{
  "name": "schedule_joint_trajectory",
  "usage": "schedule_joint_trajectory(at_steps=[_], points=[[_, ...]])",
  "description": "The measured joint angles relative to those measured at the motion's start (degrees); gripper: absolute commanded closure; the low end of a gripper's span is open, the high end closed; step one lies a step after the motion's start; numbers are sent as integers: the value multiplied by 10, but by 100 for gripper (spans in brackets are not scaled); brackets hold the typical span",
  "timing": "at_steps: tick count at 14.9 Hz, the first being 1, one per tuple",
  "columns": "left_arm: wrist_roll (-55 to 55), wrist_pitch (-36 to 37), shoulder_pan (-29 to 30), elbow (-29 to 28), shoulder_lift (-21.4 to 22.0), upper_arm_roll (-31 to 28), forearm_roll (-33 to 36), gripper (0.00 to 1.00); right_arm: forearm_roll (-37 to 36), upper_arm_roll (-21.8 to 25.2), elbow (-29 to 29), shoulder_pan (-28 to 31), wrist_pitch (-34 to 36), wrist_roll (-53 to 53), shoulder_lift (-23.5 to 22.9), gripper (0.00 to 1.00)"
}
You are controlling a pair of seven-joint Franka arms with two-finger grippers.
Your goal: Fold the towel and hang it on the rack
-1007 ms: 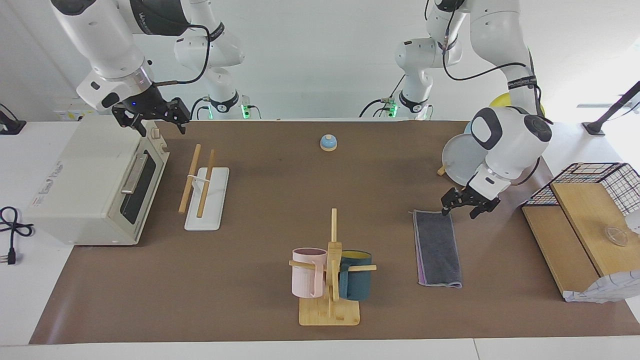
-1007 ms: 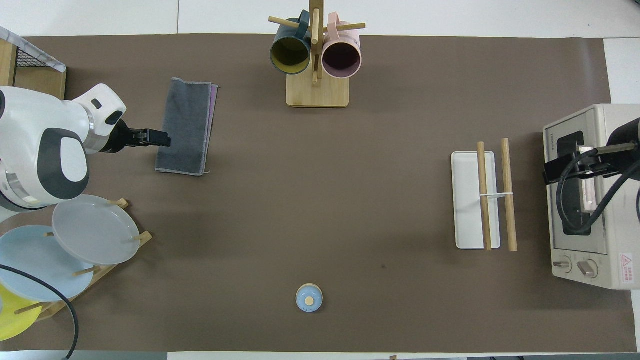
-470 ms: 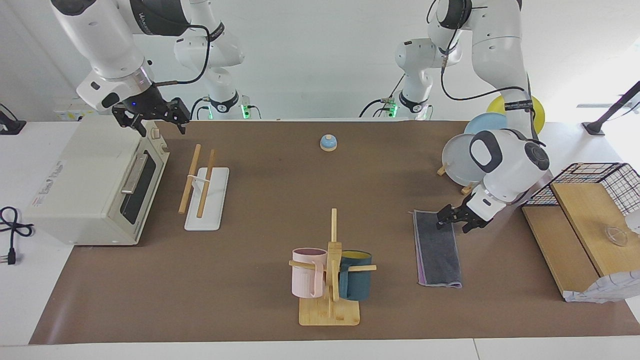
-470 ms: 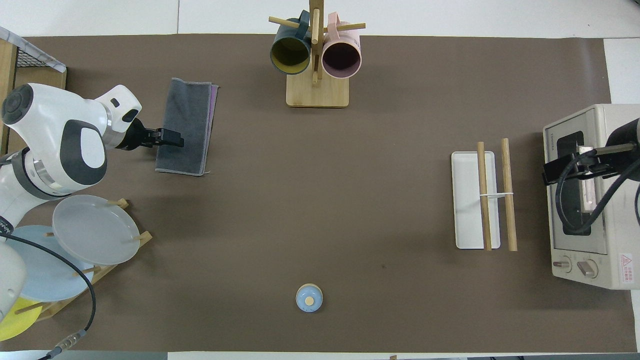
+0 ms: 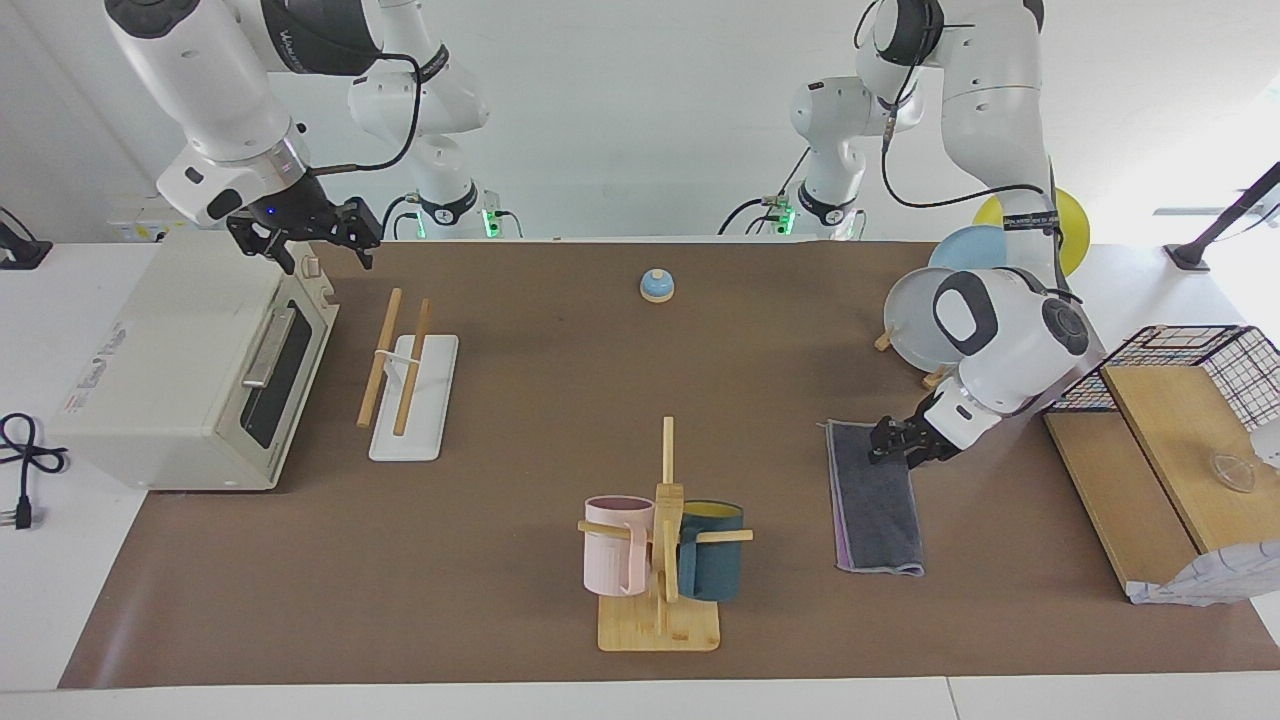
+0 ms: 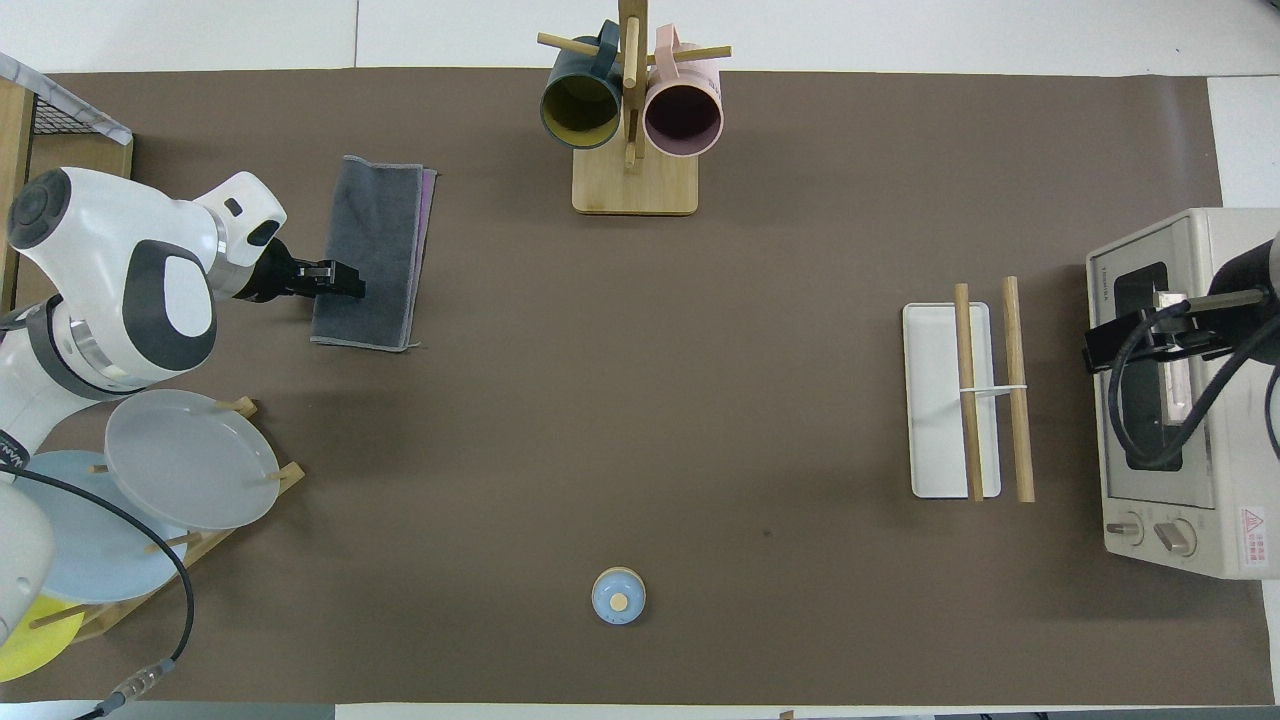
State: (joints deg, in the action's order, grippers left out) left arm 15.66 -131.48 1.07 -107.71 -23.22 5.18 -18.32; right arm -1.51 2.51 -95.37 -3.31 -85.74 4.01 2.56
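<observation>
The towel (image 5: pixel 880 505) lies folded in half on the brown mat, dark grey face up, with a thin purple edge showing; it also shows in the overhead view (image 6: pixel 385 235). My left gripper (image 5: pixel 896 446) is low at the towel's long edge toward the left arm's end, near the corner nearer to the robots; in the overhead view the left gripper (image 6: pixel 335 281) overlaps that edge. The rack (image 5: pixel 405 372), two wooden rods over a white base, stands toward the right arm's end (image 6: pixel 985 400). My right gripper (image 5: pixel 312 240) waits open over the toaster oven, holding nothing.
A toaster oven (image 5: pixel 190 365) stands beside the rack. A bamboo mug stand (image 5: pixel 662 560) holds a pink and a dark teal mug. Plates on a wooden stand (image 5: pixel 925 320) are near the left arm. A small blue bell (image 5: pixel 656 286), a wire basket and wooden boards (image 5: pixel 1150 460) are also there.
My left gripper has come down and moved from beside the towel onto its edge. The towel and the right arm have not moved.
</observation>
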Motion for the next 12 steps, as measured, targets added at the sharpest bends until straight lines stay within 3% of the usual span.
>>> schedule_joint_trajectory(at_steps=[5,6,12], points=[[1,0,0,-1,0,0,0,96,0,0,-4,0,4,0,2,0],[1,0,0,-2,0,0,0,100,0,0,-5,0,4,0,4,0],[-3,-1,1,-1,-1,0,-6,100,0,0,-14,0,5,0,9,0]])
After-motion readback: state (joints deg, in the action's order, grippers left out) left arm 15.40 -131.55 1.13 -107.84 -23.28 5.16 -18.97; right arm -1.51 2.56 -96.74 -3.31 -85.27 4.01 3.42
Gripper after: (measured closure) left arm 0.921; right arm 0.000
